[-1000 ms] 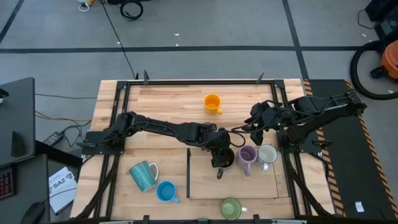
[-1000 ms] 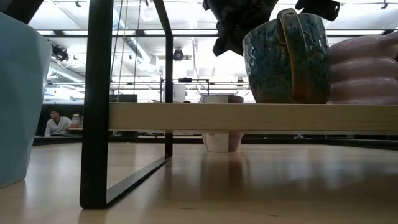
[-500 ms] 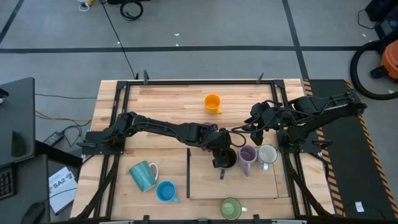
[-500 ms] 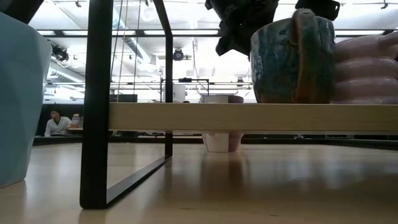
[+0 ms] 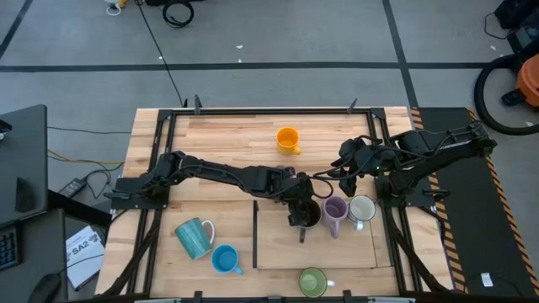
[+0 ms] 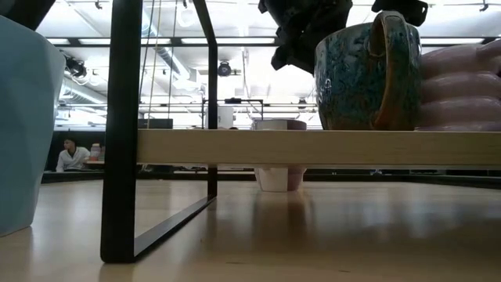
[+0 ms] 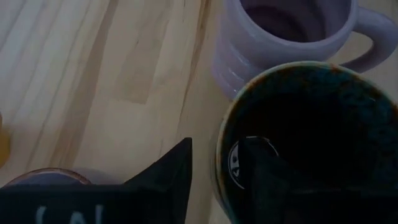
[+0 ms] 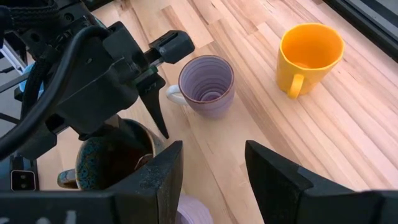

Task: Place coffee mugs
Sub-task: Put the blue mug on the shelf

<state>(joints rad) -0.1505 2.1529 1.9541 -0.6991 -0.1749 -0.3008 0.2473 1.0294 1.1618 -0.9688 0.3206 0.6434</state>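
The left gripper (image 5: 298, 210) straddles the rim of the dark teal mug (image 5: 306, 213) on the raised board (image 5: 278, 244), fingers loosened around its wall; release appears underway, lift-off next. The right gripper (image 5: 345, 168) waits nearby, fingers spread.

Even, bright overhead light fills the high view, and the arms cast only soft, short shadows on the pale wooden surface (image 5: 227, 139). In the low view the ceiling light strips (image 6: 235, 41) blow out to white glare, leaving the black frame post (image 6: 124, 125) and the dark teal mug (image 6: 364, 74) backlit; the nearest blue mug (image 6: 23, 125) is soft, and the floor mirrors a dull sheen. The left wrist view is dim and blurred at close range. The right wrist view is sharp, warm and evenly lit.
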